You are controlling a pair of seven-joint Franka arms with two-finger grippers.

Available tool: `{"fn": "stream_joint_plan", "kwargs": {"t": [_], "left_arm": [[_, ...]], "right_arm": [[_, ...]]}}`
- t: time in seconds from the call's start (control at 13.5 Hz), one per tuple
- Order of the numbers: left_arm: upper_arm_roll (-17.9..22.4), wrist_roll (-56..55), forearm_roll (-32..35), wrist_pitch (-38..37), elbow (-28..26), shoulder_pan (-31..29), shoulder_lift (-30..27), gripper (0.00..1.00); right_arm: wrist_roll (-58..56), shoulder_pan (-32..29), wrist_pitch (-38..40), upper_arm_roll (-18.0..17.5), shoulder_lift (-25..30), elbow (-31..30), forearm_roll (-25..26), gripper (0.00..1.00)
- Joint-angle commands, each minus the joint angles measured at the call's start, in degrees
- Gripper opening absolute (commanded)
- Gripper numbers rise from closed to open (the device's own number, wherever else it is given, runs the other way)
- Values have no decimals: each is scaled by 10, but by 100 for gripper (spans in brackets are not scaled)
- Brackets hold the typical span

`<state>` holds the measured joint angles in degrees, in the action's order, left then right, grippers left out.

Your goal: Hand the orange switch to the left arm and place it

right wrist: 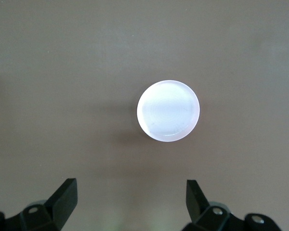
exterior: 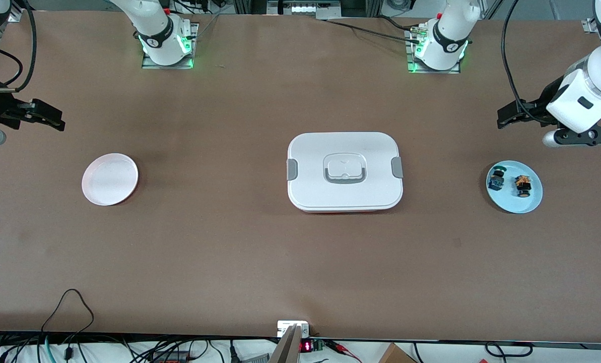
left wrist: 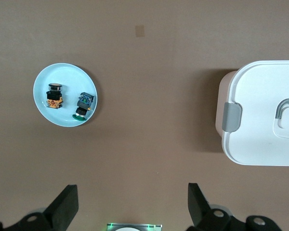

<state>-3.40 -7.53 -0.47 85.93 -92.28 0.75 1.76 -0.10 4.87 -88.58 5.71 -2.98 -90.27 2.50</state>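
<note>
white box (exterior: 344, 151), pale blue plate (exterior: 529, 203), seemingly pinkish plate (exterior: 110, 179)

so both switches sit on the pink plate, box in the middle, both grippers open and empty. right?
Not quite. The orange switch and the blue-and-green switch sit on the light blue plate toward the left arm's end, as the left wrist view shows. The pink plate holds nothing. The rest stands: box in the middle, left gripper and right gripper open and empty.
</note>
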Motion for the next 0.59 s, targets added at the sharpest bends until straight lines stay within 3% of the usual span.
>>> {"fn": "stream_joint_plan", "kwargs": {"t": [0.0, 0.52], "left_arm": [[3, 7, -3, -6, 14, 0, -1, 100], [3, 5, -6, -8, 29, -2, 11, 100]], "right_arm": [[-2, 0, 10, 1, 5, 4, -8, 100], [-2, 1, 10, 0, 5, 4, -8, 100]]}}
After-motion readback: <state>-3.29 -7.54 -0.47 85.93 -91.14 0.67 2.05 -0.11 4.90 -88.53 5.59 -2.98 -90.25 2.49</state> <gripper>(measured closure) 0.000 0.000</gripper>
